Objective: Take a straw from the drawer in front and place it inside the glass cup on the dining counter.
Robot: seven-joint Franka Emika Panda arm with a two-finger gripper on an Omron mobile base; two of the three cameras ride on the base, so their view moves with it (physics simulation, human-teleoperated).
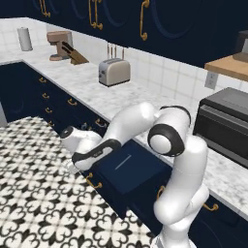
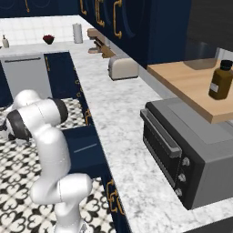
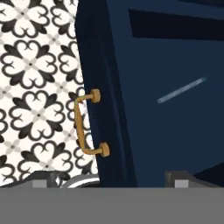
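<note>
While the white arm (image 1: 145, 140) folds low over the patterned floor tiles (image 1: 34, 189), the marble worktop (image 1: 87, 89) runs behind it along the navy cabinets, carrying a toaster (image 1: 114, 71), a dark oven (image 1: 227, 123) and a paper towel roll (image 1: 24, 38). Below the worktop edge the drawer (image 1: 128, 167) stands pulled out — its navy interior lies open to the hand camera, and the curved brass handle (image 3: 87, 123) on its front is clear of the fingers. Inside, the straw (image 3: 181, 90) lies flat on the drawer floor, slanted, touching none of the walls. The gripper (image 3: 109, 177) hangs above the drawer's front edge with its 2 dark fingertips (image 3: 178, 178) spread wide apart — 1 over the tiles, 1 over the drawer — and nothing between them.
</note>
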